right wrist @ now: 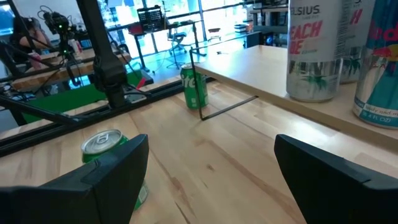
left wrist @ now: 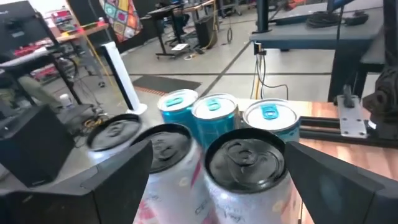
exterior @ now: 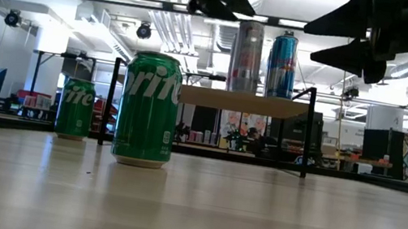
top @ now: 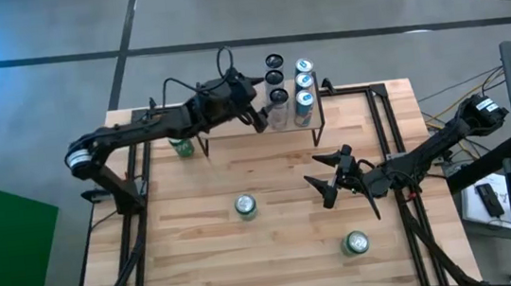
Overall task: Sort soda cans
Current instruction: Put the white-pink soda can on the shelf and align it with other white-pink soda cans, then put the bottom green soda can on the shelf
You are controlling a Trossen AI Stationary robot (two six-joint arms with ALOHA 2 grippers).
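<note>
Risk sits at the raised shelf: left gripper, jaws wide, straddles the nearest white can; withdrawing crooked could topple neighbours. Right gripper waits wide before it; green cans stand on the table.

Six soda cans are stood in two rows on a raised shelf at the table's far edge. Three more cans are placed on the table: one just left of the shelf, one near the centre, one toward the near right corner.
</note>
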